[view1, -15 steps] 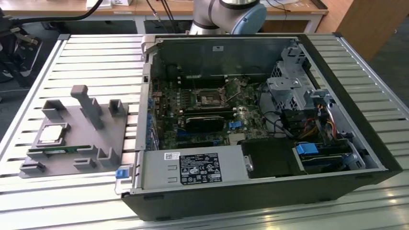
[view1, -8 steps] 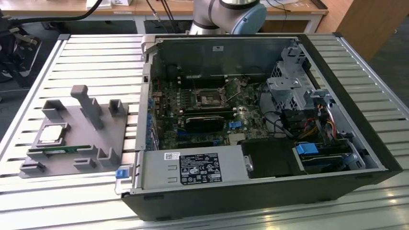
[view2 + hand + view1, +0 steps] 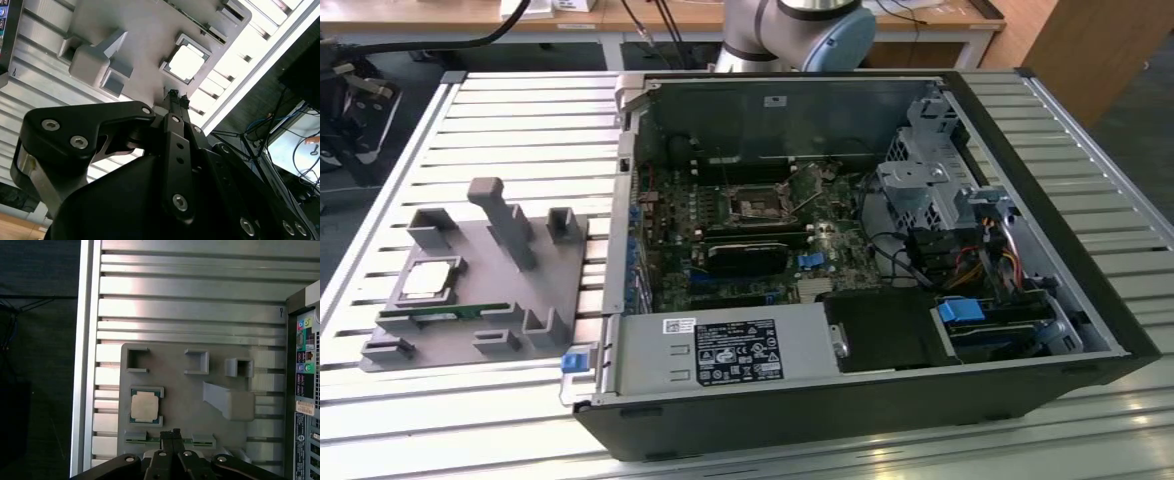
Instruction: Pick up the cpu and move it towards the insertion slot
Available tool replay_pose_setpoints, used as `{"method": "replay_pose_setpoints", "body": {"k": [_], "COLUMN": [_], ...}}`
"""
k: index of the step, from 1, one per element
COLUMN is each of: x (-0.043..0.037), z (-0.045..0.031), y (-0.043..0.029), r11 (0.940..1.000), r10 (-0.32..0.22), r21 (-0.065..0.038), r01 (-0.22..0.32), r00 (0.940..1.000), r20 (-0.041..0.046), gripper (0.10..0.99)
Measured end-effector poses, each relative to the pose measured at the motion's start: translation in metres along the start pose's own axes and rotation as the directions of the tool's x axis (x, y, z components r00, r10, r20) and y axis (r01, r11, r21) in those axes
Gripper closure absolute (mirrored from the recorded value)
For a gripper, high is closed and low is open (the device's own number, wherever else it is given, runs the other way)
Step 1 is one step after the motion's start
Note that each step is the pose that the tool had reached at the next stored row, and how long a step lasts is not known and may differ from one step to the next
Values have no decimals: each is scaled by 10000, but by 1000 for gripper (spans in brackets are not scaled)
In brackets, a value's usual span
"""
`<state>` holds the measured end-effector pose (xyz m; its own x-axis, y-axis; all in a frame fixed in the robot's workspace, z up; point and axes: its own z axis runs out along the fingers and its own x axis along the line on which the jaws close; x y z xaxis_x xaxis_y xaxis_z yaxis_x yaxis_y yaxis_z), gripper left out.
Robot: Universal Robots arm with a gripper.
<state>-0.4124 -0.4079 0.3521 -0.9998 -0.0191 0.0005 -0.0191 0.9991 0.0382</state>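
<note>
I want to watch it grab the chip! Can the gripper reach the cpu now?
Probably yes. The cpu lies uncovered in a pocket of the tray, and the gripper hangs above, close by, with nothing between. Its jaws look shut, though.

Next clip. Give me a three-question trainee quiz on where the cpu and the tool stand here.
1. True or false: the cpu lies in its pocket on the grey tray.
2. The tool is: A) clamped on the cpu; B) shut, empty, above the tray; C) open around the cpu.
3. In the exterior view, the tray sits on which side of the open computer case?
Key: 1 true; 2 B; 3 the exterior view's left.
</note>
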Motion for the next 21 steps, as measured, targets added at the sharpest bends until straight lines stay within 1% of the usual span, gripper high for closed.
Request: {"method": "replay_pose_setpoints", "body": {"k": [21], "x": [182], "z": [95], "y": [0], "r11": [10000], "r10": [0], "r21": [0], "r01": [0], "r00": [10000], "r20": [1], "gripper": [980]}}
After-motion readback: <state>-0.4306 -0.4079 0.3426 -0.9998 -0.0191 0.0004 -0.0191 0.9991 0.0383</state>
